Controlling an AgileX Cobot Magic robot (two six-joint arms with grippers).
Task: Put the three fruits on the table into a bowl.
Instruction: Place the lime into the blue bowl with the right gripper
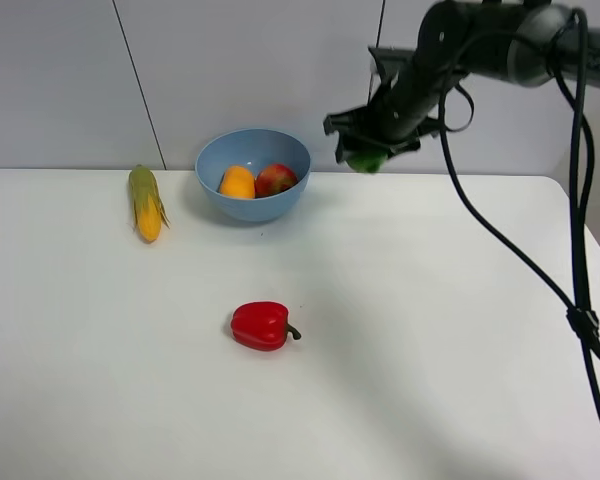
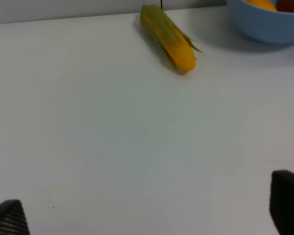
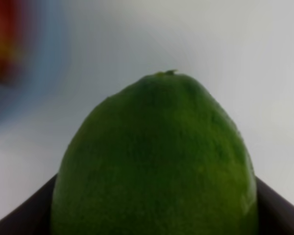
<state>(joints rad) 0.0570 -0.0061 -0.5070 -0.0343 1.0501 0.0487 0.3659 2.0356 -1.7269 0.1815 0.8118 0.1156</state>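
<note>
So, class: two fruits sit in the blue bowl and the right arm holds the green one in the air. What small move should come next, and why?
Probably carry the right pincer leftward until the lime hangs over the bowl. The lime is held up beside the bowl, not above it, so releasing now would miss the mango and apple.

Colours showing: light-blue bowl [image 1: 253, 150] holding an orange-yellow mango [image 1: 237, 182] and red-and-yellow apple [image 1: 276, 179]; green lime [image 3: 157, 161]; yellow corn cob [image 1: 147, 202] wearing green husk; red bell pepper [image 1: 259, 325]; white desk [image 1: 430, 330].
</note>
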